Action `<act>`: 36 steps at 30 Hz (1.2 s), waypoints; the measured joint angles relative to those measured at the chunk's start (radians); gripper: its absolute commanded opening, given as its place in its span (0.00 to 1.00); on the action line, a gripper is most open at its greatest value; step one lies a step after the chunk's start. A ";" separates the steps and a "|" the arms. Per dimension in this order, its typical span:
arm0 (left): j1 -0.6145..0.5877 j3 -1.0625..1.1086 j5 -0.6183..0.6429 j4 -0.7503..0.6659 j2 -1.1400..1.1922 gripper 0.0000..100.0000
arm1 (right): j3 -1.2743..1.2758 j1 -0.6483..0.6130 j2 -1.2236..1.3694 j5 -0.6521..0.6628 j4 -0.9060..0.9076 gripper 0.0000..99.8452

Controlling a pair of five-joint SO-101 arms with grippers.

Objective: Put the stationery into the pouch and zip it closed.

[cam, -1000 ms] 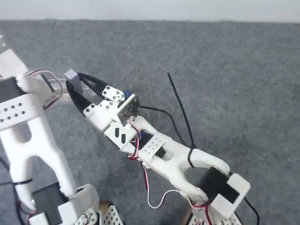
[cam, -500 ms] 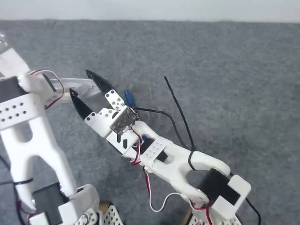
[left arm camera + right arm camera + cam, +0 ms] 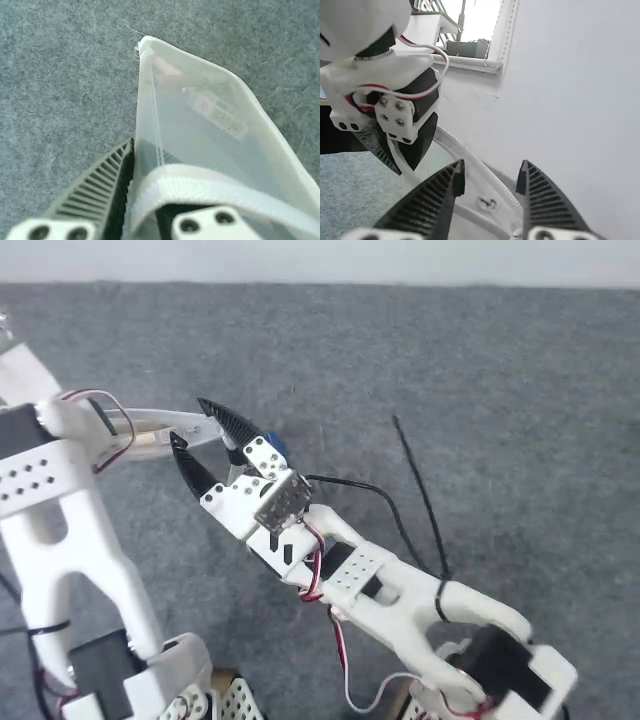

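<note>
Between the fingers of the left gripper, pinched fast, sits the pouch, stationery inside. The right gripper is spread at the pouch's end; a second ago it reached farther along it.

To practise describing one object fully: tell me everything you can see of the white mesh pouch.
The white see-through mesh pouch is a flat wedge with a thick woven white band at its near end and a stitched seam down one side. Through the mesh show a pale pinkish item and a white printed item. The left gripper is shut on the band. The pouch reaches out over the grey carpet; contact is unclear. The open right gripper sits beside it.
</note>
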 measured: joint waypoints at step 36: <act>-0.094 0.021 0.000 -0.040 0.000 0.01 | -0.331 0.127 -0.209 -0.209 1.459 0.16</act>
